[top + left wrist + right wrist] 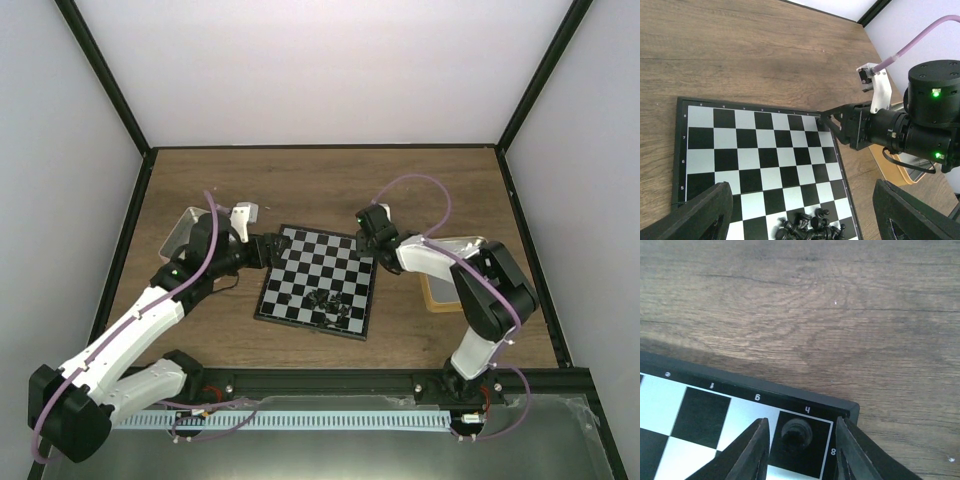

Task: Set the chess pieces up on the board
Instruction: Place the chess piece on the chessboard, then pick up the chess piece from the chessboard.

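The board (300, 272) lies in the middle of the table. A heap of black chess pieces (330, 303) lies toppled on its near right squares, also visible low in the left wrist view as the heap (812, 227). One black piece (796, 432) stands on the far right corner square of the board (705, 415). My right gripper (801, 422) is open around this piece, with a gap on each side. From above, the right gripper (366, 240) is at that corner. My left gripper (272, 248) hovers open over the board's left edge, with nothing between its fingers (700, 215).
A metal tin (180, 232) sits behind the left arm. A tan-rimmed tin (445, 285) lies right of the board, partly under the right arm. White walls with black frame bars enclose the wooden table.
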Controlling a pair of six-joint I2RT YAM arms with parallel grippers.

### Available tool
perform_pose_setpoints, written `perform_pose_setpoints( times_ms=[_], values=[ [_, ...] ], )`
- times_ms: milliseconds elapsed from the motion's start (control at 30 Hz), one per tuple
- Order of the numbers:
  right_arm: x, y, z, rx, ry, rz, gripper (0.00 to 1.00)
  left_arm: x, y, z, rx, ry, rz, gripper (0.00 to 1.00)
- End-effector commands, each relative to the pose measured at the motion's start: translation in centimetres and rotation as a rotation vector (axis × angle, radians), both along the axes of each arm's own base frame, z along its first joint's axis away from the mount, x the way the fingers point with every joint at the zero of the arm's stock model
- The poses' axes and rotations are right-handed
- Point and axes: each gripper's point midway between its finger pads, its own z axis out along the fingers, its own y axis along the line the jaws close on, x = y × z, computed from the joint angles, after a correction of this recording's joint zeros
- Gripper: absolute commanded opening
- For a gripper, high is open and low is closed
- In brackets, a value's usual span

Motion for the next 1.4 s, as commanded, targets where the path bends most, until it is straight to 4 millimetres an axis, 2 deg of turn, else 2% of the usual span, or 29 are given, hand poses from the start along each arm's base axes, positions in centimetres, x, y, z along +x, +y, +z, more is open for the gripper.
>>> perform_pose_setpoints(
  times_ms=[0,133,233,300,433,567,700,833,967,1067,1233,1367],
  values=[
    [1.2,0.7,3.6,0.05,-0.054,-0.01,0.39,-0.2,0.4,0.0,0.006,0.001,0.012,0.79],
    [0.6,1.0,5.0,0.093,-0.037,-0.009,0.41,-0.6,1.3,-0.9,0.021,0.038,0.052,0.79],
    [-0.6,1.1,6.8,0.148,-0.029,-0.005,0.44,-1.0,2.7,-2.9,0.07,0.111,0.121,0.78],
    [-1.9,1.4,7.7,0.203,-0.013,0.012,0.47,-1.8,3.6,-5.2,0.112,0.192,0.156,0.75],
    [-4.9,1.8,8.7,0.315,0.022,0.059,0.47,-3.8,4.4,-9.7,0.175,0.35,0.183,0.61],
    [-7.1,2.1,9.4,0.402,0.041,0.09,0.48,-5.1,3.5,-12.0,0.198,0.411,0.169,0.53],
    [-8.3,2.3,9.6,0.457,0.043,0.11,0.48,-5.3,1.8,-13.5,0.243,0.427,0.125,0.51],
    [-8.6,2.2,9.4,0.458,0.044,0.111,0.48,-5.2,-0.5,-14.7,0.308,0.429,0.074,0.47],
    [-8.9,1.9,9.4,0.463,0.038,0.104,0.48,-4.0,-0.2,-16.1,0.431,0.45,0.125,0.4],
    [-9.1,1.8,9.2,0.474,0.036,0.098,0.48,-3.2,-0.6,-16.3,0.468,0.449,0.123,0.36],
    [-9.4,1.8,8.7,0.476,0.049,0.098,0.47,-3.6,-2.6,-17.0,0.445,0.492,0.033,0.36],
    [-9.4,1.8,8.4,0.474,0.057,0.1,0.47,-4.2,-2.9,-17.5,0.464,0.512,0.011,0.4]
  ],
)
